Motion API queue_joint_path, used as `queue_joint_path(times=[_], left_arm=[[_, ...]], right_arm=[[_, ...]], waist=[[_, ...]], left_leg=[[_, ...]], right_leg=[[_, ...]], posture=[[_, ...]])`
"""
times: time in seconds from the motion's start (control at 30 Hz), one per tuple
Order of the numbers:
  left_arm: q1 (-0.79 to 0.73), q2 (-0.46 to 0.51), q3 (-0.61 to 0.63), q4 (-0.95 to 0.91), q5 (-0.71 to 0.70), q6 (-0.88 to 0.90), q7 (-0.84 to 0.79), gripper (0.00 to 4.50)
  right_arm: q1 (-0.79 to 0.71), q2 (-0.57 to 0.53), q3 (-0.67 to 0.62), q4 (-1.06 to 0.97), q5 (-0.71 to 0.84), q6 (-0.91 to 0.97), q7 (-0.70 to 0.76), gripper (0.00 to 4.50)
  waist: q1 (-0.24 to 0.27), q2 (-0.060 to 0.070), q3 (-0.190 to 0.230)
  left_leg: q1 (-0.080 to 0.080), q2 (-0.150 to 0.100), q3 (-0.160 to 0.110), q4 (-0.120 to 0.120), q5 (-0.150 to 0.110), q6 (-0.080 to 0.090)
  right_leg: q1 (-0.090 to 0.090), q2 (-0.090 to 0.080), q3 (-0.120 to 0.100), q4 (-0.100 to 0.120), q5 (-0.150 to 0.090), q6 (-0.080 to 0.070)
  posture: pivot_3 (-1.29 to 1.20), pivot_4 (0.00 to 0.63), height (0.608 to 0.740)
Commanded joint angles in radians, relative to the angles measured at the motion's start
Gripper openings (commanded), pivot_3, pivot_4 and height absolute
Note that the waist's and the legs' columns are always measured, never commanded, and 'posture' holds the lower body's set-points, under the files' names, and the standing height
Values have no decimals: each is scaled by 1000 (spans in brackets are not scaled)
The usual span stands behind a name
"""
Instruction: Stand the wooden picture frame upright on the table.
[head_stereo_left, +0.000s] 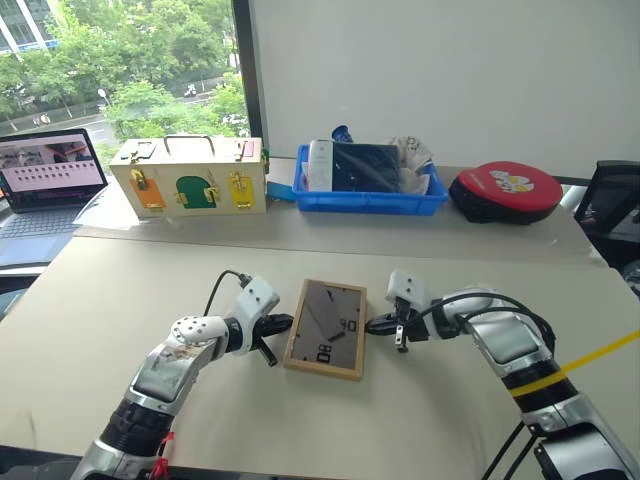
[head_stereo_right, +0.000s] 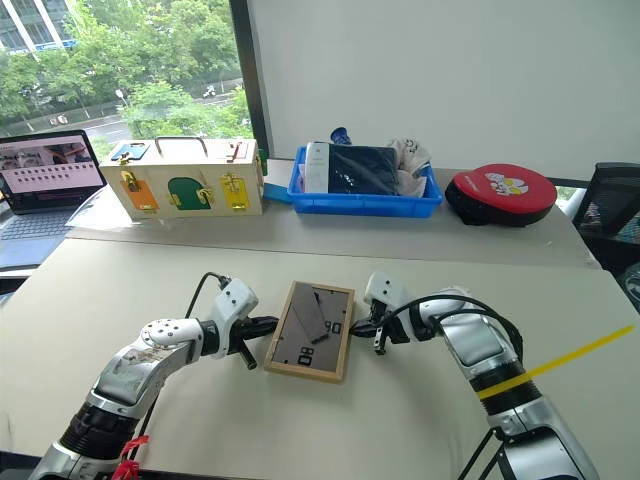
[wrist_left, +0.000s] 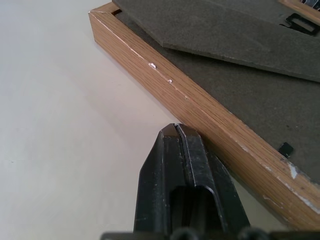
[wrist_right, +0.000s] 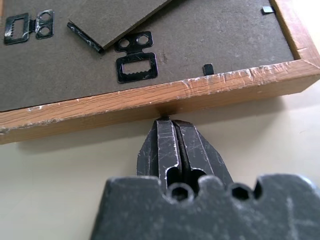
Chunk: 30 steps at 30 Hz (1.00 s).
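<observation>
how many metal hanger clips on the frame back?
2: one hanger clip near the edge by the right gripper, another farther along the wooden picture frame. More may be hidden.

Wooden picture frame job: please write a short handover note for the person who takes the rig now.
Left tool: shut, empty, tips at the frame's left long edge.
Right tool: shut, empty, tips against the frame's right long edge.
Wooden picture frame: lies flat on the table, back side up, between the two tools; its dark grey stand flap shows on the backing board.
Done: both tools are brought to opposite edges of the frame.
Left: lift or tip the frame, and set it upright on the table. Nothing is gripped yet.
</observation>
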<state>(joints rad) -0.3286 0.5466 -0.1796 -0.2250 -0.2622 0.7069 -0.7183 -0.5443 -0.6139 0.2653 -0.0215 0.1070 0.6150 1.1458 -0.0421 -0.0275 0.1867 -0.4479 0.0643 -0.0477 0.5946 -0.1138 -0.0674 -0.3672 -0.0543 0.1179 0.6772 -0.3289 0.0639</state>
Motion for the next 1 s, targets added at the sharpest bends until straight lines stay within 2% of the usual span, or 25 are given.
queue_joint_path(times=[0.03,0.23,0.53,1.0], left_arm=[[66,5,-66,-78,-35,79,-34,0],[114,36,-53,-121,-61,120,-55,0],[68,84,2,4,-24,48,-62,0],[-29,88,-20,143,6,-49,-100,0]], right_arm=[[16,-10,-20,-74,37,36,-15,19],[-10,8,-12,-8,38,17,-32,19],[-22,3,5,6,48,12,-8,19],[-7,-21,8,2,42,19,-1,19]], waist=[[-1,0,0],[-4,-1,-1],[-6,-1,-1],[-5,-1,-1]], left_leg=[[1,0,0,0,0,0],[3,0,0,0,0,0],[8,0,0,-1,0,0],[8,0,0,-1,0,0]], right_leg=[[0,0,0,0,0,0],[3,0,0,-1,0,0],[8,0,0,-3,0,0],[9,0,0,-3,0,0]], posture=[[0,150,740],[0,150,740],[0,150,740],[0,150,740]])
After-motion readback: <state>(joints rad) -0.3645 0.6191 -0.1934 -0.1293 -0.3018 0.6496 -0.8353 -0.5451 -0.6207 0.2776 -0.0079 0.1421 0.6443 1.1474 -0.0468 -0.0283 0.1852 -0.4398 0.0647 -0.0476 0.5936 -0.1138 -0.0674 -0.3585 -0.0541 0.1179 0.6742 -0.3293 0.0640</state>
